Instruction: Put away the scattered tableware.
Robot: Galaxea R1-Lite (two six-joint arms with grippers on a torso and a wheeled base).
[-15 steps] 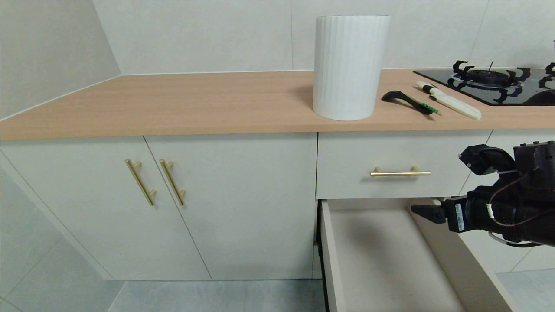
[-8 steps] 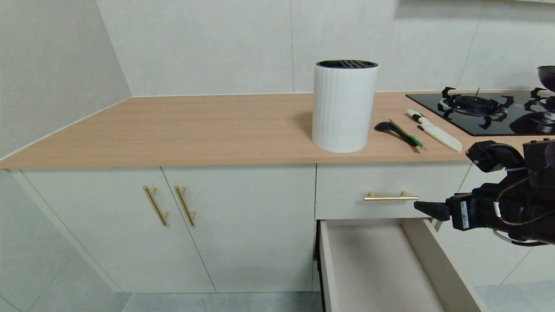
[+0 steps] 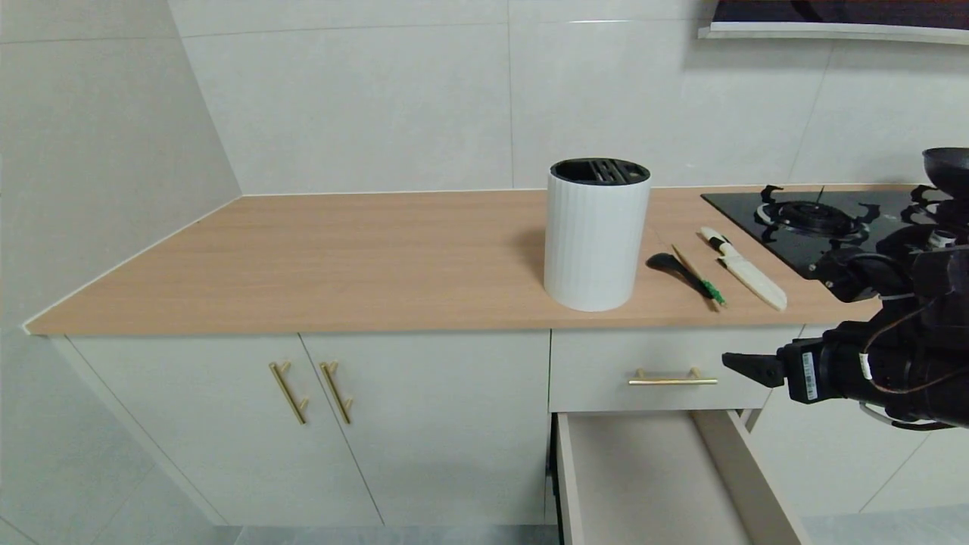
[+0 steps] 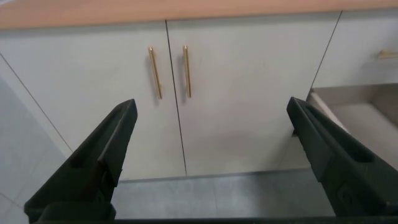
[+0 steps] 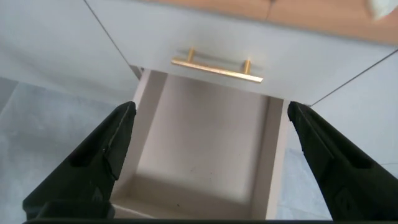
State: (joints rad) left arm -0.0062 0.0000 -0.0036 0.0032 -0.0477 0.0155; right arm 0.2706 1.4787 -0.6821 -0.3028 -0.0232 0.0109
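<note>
Right gripper [image 3: 733, 363] spread wide, held level above open drawer [image 3: 727, 462].

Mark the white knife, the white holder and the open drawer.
white knife [image 3: 746, 271], head view, on the blade.
white holder [image 3: 596, 250], head view, ribbed side wall.
open drawer [image 5: 205, 143], right wrist view, bare bottom panel.

My right end effector [image 3: 738, 365] is black. The tabletop [image 3: 341, 257] is tan woodgrain. The holder [image 3: 596, 242] is white and ribbed, with a black slotted top. Spoon [image 3: 660, 263] black, knife [image 3: 746, 274] cream, chopsticks [image 3: 683, 259] tan with green, drawer handle [image 3: 672, 378] gold.
</note>
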